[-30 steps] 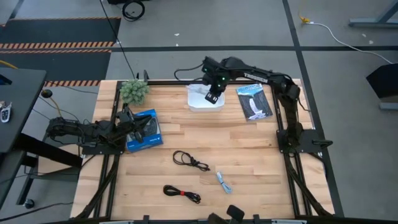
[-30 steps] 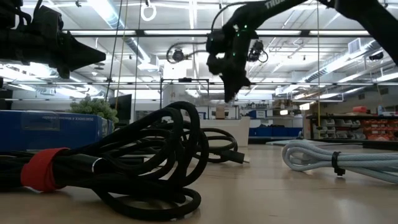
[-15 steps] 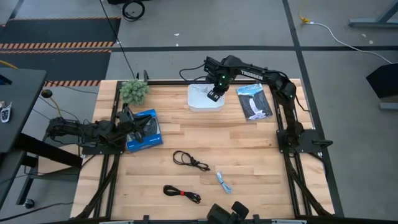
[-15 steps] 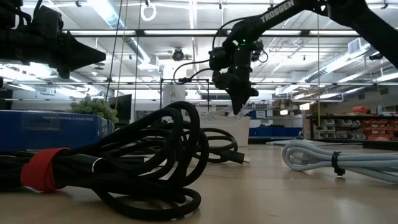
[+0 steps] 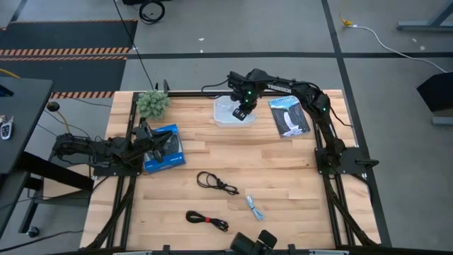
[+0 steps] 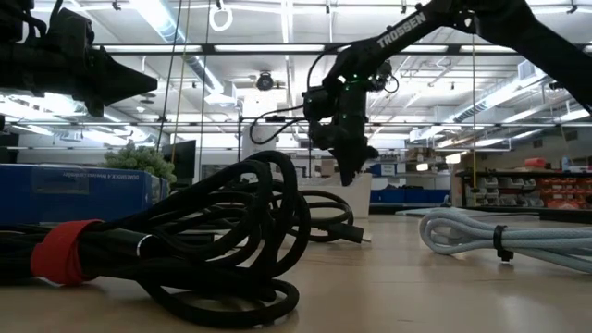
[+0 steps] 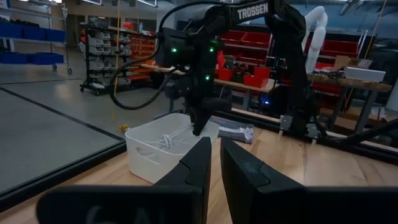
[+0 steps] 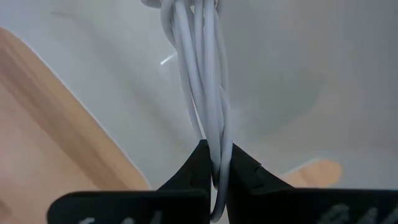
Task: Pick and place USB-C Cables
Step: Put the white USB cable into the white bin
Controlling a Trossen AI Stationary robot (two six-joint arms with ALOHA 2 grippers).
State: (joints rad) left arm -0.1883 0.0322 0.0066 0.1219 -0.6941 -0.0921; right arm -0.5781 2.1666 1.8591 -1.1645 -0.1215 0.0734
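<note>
My right gripper (image 5: 241, 112) hangs fingers down over the white bin (image 5: 224, 117) at the table's far edge, shut on the white USB-C cable (image 8: 200, 74). The bin (image 7: 144, 160) and the cable's coil (image 7: 166, 140) inside it also show in the left wrist view. Three cables lie on the near half of the table: plain black (image 5: 216, 183), light blue (image 5: 254, 206) and black with a red tie (image 5: 207, 219). My left gripper (image 7: 214, 163) waits slightly open over the blue box (image 5: 164, 147) at the left edge. My right gripper pinches several strands of the white cable's coil (image 8: 216, 155) between its two fingers, coming from above and pointing down. The strands run along the fingers. The coil hangs below the fingertips into the bin; whether it rests on the bin's floor I cannot tell.
A small green plant (image 5: 152, 103) stands at the far left corner. A dark packet (image 5: 289, 115) lies right of the bin. Bare wood stretches between the bin and the three cables. In the low view the red-tied cable (image 6: 185, 250) fills the foreground.
My right gripper has come down toward the bin, staying shut on the white cable. The cable has gone down with it into the bin.
</note>
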